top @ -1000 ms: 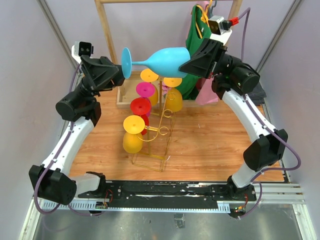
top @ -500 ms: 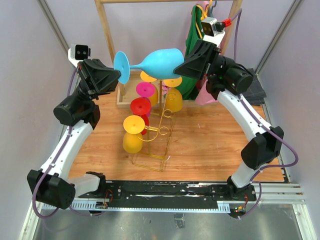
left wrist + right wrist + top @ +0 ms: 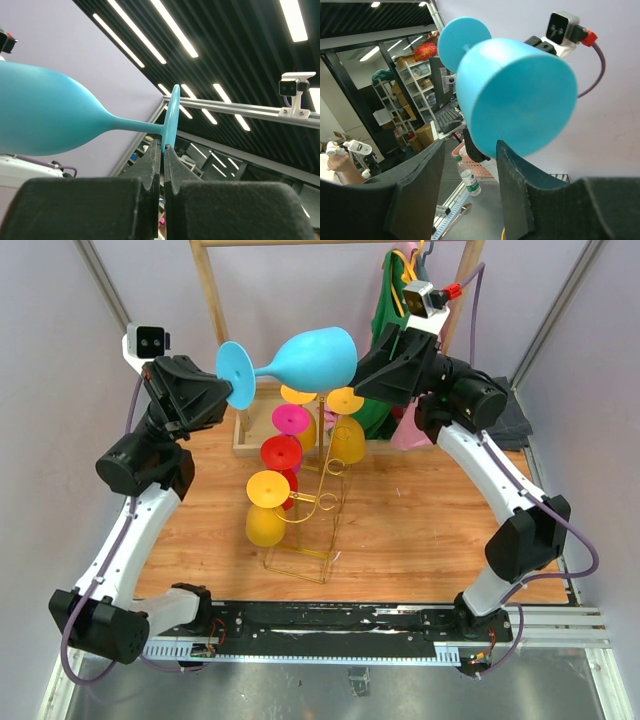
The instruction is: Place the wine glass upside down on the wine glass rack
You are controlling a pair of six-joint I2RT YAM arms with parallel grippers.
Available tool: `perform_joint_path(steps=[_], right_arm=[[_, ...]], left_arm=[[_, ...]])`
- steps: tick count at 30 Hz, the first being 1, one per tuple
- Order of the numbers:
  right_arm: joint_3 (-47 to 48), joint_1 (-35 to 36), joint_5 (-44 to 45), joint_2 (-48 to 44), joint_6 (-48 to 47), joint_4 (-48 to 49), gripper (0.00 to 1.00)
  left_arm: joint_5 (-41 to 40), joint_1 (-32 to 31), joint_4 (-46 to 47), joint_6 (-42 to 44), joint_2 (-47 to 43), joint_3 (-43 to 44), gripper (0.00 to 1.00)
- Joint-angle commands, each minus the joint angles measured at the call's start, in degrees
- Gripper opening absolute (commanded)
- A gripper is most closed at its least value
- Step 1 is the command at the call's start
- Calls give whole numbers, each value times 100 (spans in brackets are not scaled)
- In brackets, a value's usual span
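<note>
A blue wine glass (image 3: 312, 357) lies on its side in the air above the gold wire wine glass rack (image 3: 322, 502). My left gripper (image 3: 233, 392) is shut on the rim of the glass's round foot (image 3: 171, 117), the stem and bowl (image 3: 45, 120) reaching away to the left in the left wrist view. My right gripper (image 3: 358, 375) stands open at the bowl's mouth end. In the right wrist view the bowl (image 3: 520, 95) sits just above the spread fingers (image 3: 512, 190), its lower edge near the right one.
Several glasses hang upside down on the rack: yellow (image 3: 266, 508), red (image 3: 281, 454), magenta (image 3: 291, 420) and orange (image 3: 347, 437). A tall wooden frame (image 3: 212, 300) stands behind, with green cloth (image 3: 385, 300) hanging at its right.
My left gripper closed on the glass's foot, then my right gripper opened off the bowl. The glass has shifted a little up and to the left.
</note>
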Motion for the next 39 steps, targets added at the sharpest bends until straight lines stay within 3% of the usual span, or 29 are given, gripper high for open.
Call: perform_joint_path(steps=[1,7,14,16,24,31,39], right_arm=[[-250,-273,-109,-254,-190,149,48],[-978,-1112,-153,-720,-1194,-1104,51],[-1660,-1973,-37,-1540,-2482,-2738,52],[-1624,-2075,-73,-1680,-2909,-3276,52],[-1079,-2260,334,-2215,-5262,-6337,52],[-1014,-2260,543,-2436,-5568,-6809,52],[-875,-2260,734,-2715,-6202,-7562,51]], left_arm=[[-198,22,-201,-825,-245,194,0],[-87,23,-984,-333,-494,250,0],[311,22,-3710,1491,-812,831,0],[343,23,-4093,1725,-821,873,0],[545,15,-4868,2204,-759,654,0],[574,-75,-5585,2831,-303,1027,0],[672,-347,-5616,3010,341,1463,0]])
